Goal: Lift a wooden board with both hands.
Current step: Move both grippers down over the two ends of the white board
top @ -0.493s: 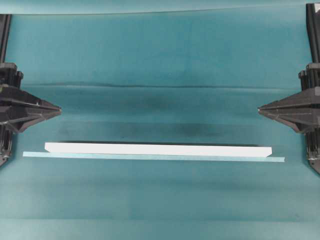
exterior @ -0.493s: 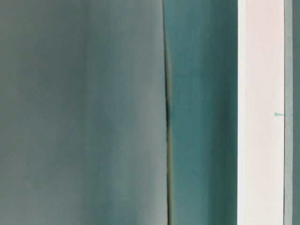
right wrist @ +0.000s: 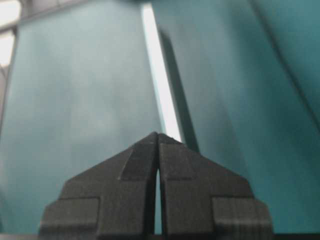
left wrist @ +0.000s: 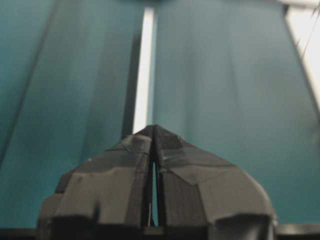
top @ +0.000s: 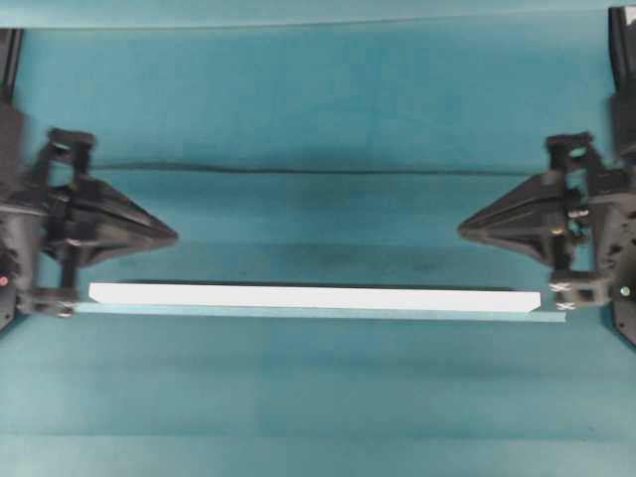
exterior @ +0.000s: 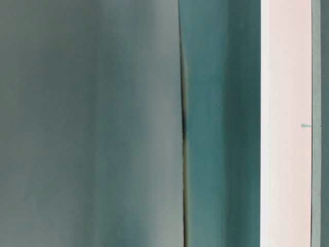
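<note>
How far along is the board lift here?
Barely started. The board lies flat on the table, untouched. Left gripper and right gripper are shut, each pointing inward beyond the board's far edge, holding nothing. Left: reach the ends, grasp, lift.

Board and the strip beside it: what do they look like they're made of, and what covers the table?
Board: rigid, matte white, with a crisp straight edge and a shadow along it; painted wood or foam board, can't tell which. Strip: thin, flat, pale teal, probably paper or tape. Table cover: teal cloth, judging by its long crease.
</note>
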Motion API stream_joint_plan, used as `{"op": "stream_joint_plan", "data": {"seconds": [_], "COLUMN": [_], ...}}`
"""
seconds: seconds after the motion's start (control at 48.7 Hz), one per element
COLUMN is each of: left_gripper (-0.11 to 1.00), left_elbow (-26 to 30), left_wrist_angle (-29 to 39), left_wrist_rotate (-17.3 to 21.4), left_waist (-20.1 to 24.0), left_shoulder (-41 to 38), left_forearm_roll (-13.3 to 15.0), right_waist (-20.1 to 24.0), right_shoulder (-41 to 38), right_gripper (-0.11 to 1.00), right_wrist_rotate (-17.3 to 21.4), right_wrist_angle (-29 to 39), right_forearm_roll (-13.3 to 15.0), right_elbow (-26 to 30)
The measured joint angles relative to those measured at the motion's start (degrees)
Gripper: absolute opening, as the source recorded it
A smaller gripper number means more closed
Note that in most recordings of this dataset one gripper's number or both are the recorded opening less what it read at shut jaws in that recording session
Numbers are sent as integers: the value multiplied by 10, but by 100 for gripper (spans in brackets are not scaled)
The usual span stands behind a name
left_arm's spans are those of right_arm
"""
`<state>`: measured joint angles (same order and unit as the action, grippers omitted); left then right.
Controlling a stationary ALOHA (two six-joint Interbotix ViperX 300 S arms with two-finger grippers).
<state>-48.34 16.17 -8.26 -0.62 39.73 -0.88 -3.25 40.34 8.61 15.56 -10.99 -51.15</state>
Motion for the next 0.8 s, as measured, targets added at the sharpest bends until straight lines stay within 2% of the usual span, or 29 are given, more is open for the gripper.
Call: {"op": "stream_joint_plan", "data": {"seconds": [0.205, 0.349, 0.616, 0.718, 0.8], "left_gripper": [-2, -2, -2, -2, -2], "left_elbow": [44, 65, 97, 105, 109], "left_wrist_angle": [127, 186, 246, 255, 258], "left_wrist_rotate": [0, 2, 10, 21, 35], "left_waist": [0, 0, 0, 0, 0], "left_shoulder": [-70, -105, -156, -171, -177], "left_forearm_roll": [0, 0, -2, -3, -3], "right_waist": [-4, -4, -4, -4, -3], "right_shoulder": [-72, -127, -229, -260, -274], "right_gripper": [0, 0, 0, 0, 0], "right_wrist_rotate": [7, 7, -5, -32, -48], "right_wrist_angle": [112, 188, 350, 385, 388], "right_forearm_roll": [7, 11, 32, 39, 40], "right_elbow": [49, 87, 175, 198, 208]}}
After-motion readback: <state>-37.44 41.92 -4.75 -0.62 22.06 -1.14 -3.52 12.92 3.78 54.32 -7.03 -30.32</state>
